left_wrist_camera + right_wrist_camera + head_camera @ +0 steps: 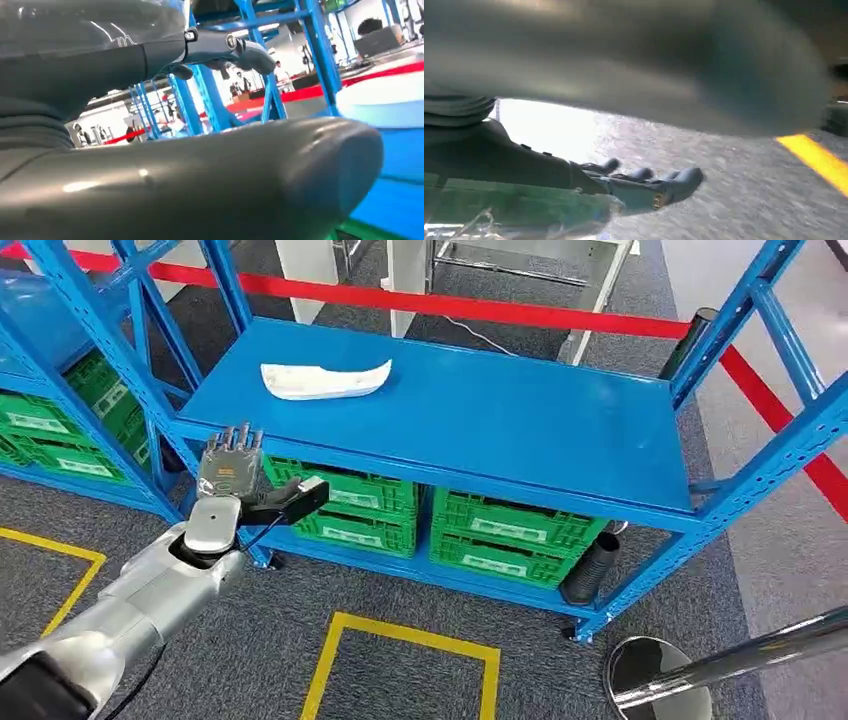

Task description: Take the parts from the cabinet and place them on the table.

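Note:
A white curved part (325,380) lies on the top board of the blue cabinet rack (500,415), towards its back left. My left hand (232,475) is raised just in front of the board's front left edge, below and left of the part, apart from it. Its fingers point up, the thumb sticks out sideways, and it holds nothing. The left wrist view has the thick thumb (200,180) and dark fingers (230,47) spread, with the blue board (400,160) beyond. My right hand (574,170) hangs over grey carpet, its fingers (649,185) loosely extended and empty.
Green crates (500,530) fill the level under the board, and more (60,430) sit in the rack to the left. A black ribbed tube (590,570) leans at the rack's right foot. A chrome post base (660,680), red tape (500,310) and yellow floor lines (400,635) surround it.

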`<state>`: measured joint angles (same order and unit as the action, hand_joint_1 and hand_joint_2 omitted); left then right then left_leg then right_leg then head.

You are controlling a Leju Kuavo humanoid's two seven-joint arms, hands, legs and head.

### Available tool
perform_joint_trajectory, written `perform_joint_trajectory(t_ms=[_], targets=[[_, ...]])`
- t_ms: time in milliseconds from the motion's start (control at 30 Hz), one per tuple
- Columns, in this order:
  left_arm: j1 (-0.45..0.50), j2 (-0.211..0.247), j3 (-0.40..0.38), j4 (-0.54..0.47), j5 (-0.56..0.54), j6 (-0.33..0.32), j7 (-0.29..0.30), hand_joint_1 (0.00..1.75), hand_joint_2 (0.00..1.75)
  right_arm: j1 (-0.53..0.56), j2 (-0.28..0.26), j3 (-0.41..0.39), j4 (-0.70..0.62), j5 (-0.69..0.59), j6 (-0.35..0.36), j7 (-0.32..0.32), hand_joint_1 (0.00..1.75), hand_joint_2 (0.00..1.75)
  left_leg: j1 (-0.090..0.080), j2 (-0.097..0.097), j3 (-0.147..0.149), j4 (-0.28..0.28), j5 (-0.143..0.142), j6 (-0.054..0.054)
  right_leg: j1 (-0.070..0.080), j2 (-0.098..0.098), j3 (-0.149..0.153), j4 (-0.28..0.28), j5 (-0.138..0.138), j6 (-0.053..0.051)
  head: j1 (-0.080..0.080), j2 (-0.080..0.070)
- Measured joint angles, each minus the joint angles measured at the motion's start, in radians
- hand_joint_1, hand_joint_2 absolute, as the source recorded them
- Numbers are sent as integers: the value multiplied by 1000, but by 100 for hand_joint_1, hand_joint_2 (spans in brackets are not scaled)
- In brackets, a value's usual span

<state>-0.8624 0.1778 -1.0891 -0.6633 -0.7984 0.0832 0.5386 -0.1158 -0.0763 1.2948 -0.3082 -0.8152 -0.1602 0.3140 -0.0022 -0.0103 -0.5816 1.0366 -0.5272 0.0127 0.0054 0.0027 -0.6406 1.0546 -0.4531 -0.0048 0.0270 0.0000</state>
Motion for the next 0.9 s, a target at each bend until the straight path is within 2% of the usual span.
perform_joint_trajectory(t_ms=[67, 133, 167, 233, 267, 300, 333, 400, 433, 467, 500, 567, 633, 667, 733, 767, 800, 833, 867, 900], targets=[[4, 1, 0, -5, 0, -1, 1, 0, 0, 2, -1, 0, 0, 0, -1, 0, 0, 0, 3, 2, 1, -7, 0, -10, 3, 4, 1, -9, -7, -5, 0, 0], [2, 5, 3, -11, -1, -1, 3, 0, 0, 4, -1, 0, 0, 0, -1, 2, 0, 0, 1, 2, 4, 0, -12, -22, -10, 3, 24, -35, -2, -14, -2, 0], [1, 6, 2, -14, -1, -2, 3, 0, 0, 1, -1, 0, 0, 0, -3, 3, 0, 0, 4, 2, -12, 40, -33, -29, -12, 2, 34, -40, -5, -19, -7, 0], [6, 9, 2, -14, -1, -8, 3, 0, 0, -1, -1, 0, 0, 0, -3, 3, 0, 0, 10, 2, -83, 181, -85, -40, -16, 2, 47, -41, -12, -23, -8, 0], [13, 10, 1, -14, -1, -9, 4, 0, 0, 1, 0, 0, 0, 0, -3, 3, 0, 0, 13, 2, -122, 245, -98, -46, -18, 2, 53, -41, -18, -22, -9, 0], [17, 11, 1, -15, -1, -10, 5, 0, 0, 2, 0, 0, 0, 0, -3, 3, 0, 0, 18, 2, -145, 267, -87, -51, -19, 3, 60, -40, -23, -20, -9, 0], [19, 12, 1, -16, -1, -10, 6, 0, 0, 4, 0, 0, 0, 0, -3, 4, 0, 0, 21, 2, -143, 244, -53, -54, -21, 4, 67, -40, -29, -17, -9, 0], [16, 14, 1, -21, -1, -10, 8, 0, 0, 4, 0, 0, 0, 0, -3, 4, 0, 0, 28, 2, -91, 103, 52, -59, -26, 4, 84, -35, -44, -8, -10, 0], [14, 16, 2, -23, -1, -11, 8, 0, 0, 3, 0, 0, -1, 0, -3, 4, 0, 0, 30, 3, -64, 29, 84, -61, -27, 4, 91, -32, -53, -1, -10, 0], [13, 16, 0, -23, -1, -12, 9, 0, 0, 1, 0, 1, -1, 0, -3, 4, 0, 0, 20, 1, -53, 26, 64, -59, -22, 6, 92, -30, -59, 8, -14, 0], [10, 17, 1, -26, -1, -13, 9, 0, 0, -1, 0, 1, -2, 0, -3, 4, 0, 0, 21, 2, -37, -2, 43, -40, -22, 5, 88, -26, -62, 16, -16, 0], [15, 18, 1, -30, -1, -18, 9, 0, 0, 1, 0, 1, -2, 0, -3, 7, 0, 0, 17, 1, -42, 4, 42, -26, -24, 3, 91, -36, -60, 27, -11, 0], [14, 22, 3, -31, -1, -19, 9, 0, 0, 1, 0, 1, -2, 0, -3, 7, 0, 0, 24, 1, -37, -1, 43, -12, -26, 1, 91, -29, -72, 38, -11, 0], [11, 24, 3, -36, -1, -19, 9, 0, 0, -1, 0, 1, -3, 0, -3, 7, 0, 0, 24, 1, -36, -2, 39, -6, -26, 1, 71, 11, -91, 40, -5, 0], [11, 24, 2, -39, -1, -19, 9, 0, 0, -2, 0, 1, -3, 0, -3, 7, 0, 0, 22, 1, -34, -2, 34, 2, -25, 1, -14, 156, -144, 41, 0, 0], [13, 24, 2, -39, -1, -19, 9, 0, 0, 0, 0, 1, -3, 0, -3, 7, 0, 0, 20, 1, -31, -1, 30, 5, -24, 1, -57, 224, -161, 40, 2, 0], [18, 24, 2, -39, -1, -20, 9, 0, 0, 2, 0, 1, -3, 0, -3, 7, 0, 0, 18, 1, -26, -1, 26, 7, -24, 1, -87, 261, -156, 39, 2, 0], [21, 25, 2, -39, -1, -20, 9, 0, 0, 5, 0, 1, -3, 0, -3, 7, 0, 0, 16, 1, -19, -1, 20, 8, -24, 1, -95, 252, -126, 36, 2, 0], [21, 25, 2, -39, -1, -20, 9, 0, 0, 5, 0, 1, -3, 0, -3, 7, 0, 0, 14, 0, -8, -1, 13, 7, -22, 1, -82, 200, -74, 31, 3, 0], [20, 25, 2, -40, -1, -20, 9, 0, 0, 4, -1, 1, -3, 0, -3, 7, 0, 0, 12, 0, 3, -1, 6, 5, -21, 1, -57, 127, -19, 25, 3, 0]])
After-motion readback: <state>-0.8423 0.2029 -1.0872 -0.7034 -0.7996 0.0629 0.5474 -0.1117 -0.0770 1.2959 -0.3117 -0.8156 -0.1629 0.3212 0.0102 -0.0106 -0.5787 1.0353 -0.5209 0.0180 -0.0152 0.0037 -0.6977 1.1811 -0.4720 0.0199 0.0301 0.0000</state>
